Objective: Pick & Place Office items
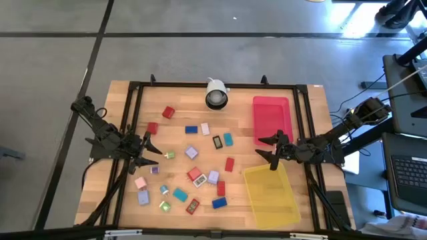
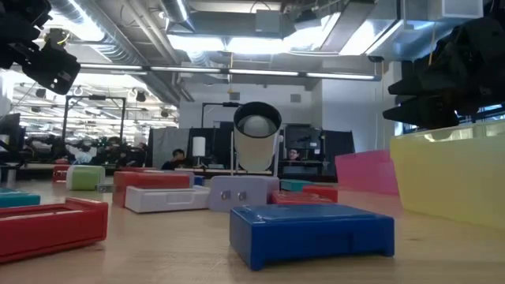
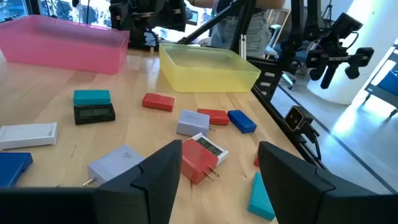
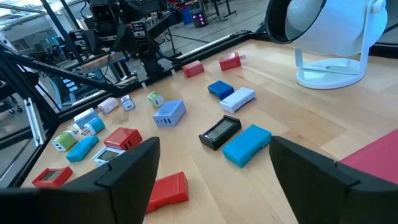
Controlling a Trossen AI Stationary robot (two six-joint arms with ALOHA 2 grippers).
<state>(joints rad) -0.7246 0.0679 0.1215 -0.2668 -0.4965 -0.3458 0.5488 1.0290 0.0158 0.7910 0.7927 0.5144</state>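
overhead looks straight down on my table (image 1: 307, 107). the low view sits at tabletop height, close behind a blue block (image 2: 312, 230). my wrist views face each other across the shared blocks.

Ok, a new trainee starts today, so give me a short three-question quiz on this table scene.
1. True or false: the right gripper holds a block.
2. Which tray lies nearer the white camera: A) red tray B) yellow tray?
3. What colour is the block closest in the low view?

Key: 1 false, it is open and empty; 2 A; 3 blue.
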